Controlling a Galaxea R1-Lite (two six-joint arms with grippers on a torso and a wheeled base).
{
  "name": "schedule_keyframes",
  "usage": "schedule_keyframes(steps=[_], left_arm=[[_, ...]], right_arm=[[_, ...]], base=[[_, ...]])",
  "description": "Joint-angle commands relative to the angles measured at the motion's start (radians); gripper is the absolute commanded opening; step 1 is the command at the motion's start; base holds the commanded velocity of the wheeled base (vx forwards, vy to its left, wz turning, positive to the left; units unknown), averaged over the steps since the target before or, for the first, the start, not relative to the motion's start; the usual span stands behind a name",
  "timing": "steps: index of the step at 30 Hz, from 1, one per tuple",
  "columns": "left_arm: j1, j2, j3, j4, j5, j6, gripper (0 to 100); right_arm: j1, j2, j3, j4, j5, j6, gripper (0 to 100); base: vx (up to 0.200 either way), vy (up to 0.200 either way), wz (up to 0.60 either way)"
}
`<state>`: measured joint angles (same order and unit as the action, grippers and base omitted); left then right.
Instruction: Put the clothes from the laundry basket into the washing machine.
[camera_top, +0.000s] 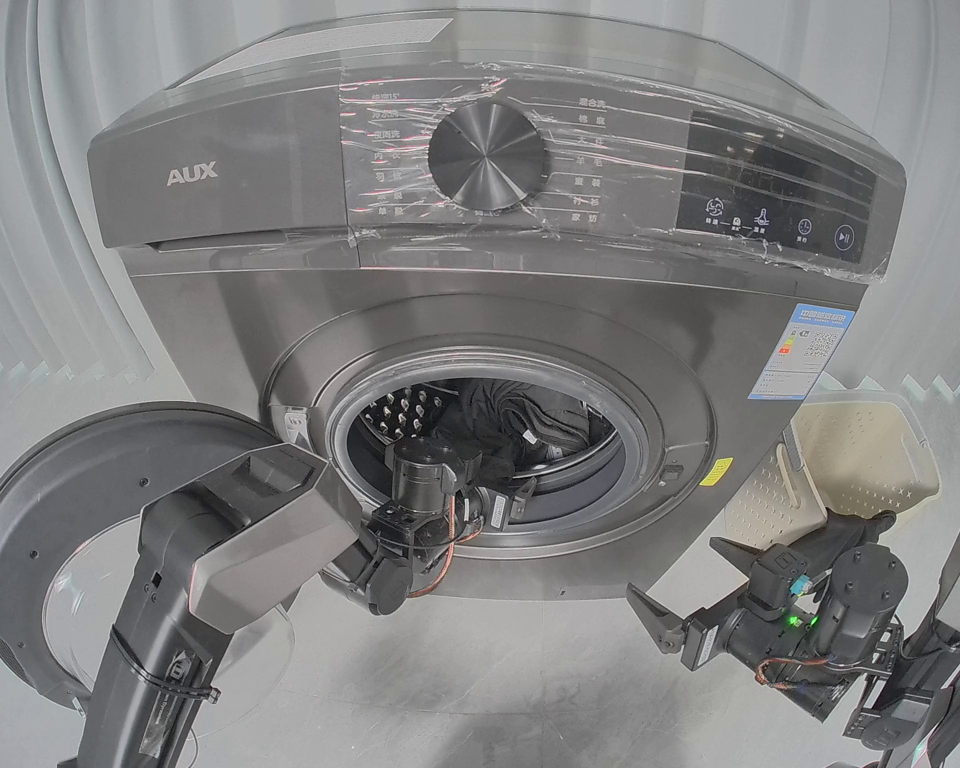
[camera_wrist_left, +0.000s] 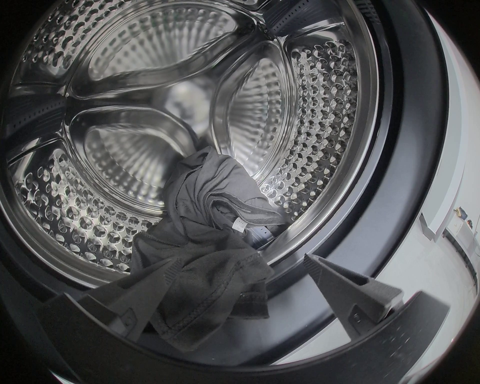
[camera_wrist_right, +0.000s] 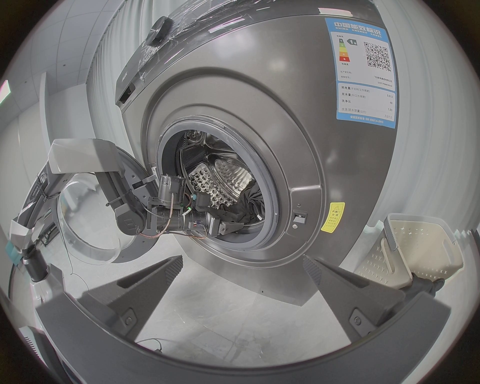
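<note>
Dark grey garment (camera_wrist_left: 215, 235) lies crumpled at the bottom front of the drum (camera_wrist_left: 150, 100) of the washing machine (camera_top: 250, 300), one hem spilling forward over the dark gasket at the opening. From the head view it shows as a dark heap low inside the port (camera_top: 525, 420). Left gripper (camera_wrist_left: 240, 260) sits right at the opening, just in front of the gasket. Its fingers (camera_wrist_left: 350, 292) are spread wide, the cloth hem lies between them and against one finger, and nothing is clamped. Door (camera_top: 90, 480) is swung fully open to the robot's left, beside the left arm. Right gripper (camera_top: 675, 570) hangs low, well apart from the port, in front of the machine's lower right corner. Its jaws are wide open and hold nothing, with bare floor (camera_wrist_right: 240, 305) beneath. Laundry basket (camera_top: 900, 470) — cream, perforated — stands tilted just beside the machine's right side, behind the right gripper; its inside is only partly visible.
</note>
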<state>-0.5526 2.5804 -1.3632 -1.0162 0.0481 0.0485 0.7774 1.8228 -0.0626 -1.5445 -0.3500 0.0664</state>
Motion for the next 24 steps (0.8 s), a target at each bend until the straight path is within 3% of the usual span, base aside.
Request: schedule_keyframes(steps=[1,10,24], left_arm=[[0.003,0.024,0.003,-0.01,0.001,0.004,0],[0.011,0.029,-0.042,-0.018,0.004,0.001,0],[0.074,0.162,-0.479,-0.039,0.075,-0.015,0]], right_arm=[[0.0,0.0,0.001,-0.002,0.0,0.0,100],[0.0,0.0,-0.002,0.0,0.0,0.0,100],[-0.001,-0.002,-0.003,-0.002,0.0,0.001,100]], base=[[0.0,0.0,0.0],[0.0,0.0,0.0],[0.0,0.0,0.0]])
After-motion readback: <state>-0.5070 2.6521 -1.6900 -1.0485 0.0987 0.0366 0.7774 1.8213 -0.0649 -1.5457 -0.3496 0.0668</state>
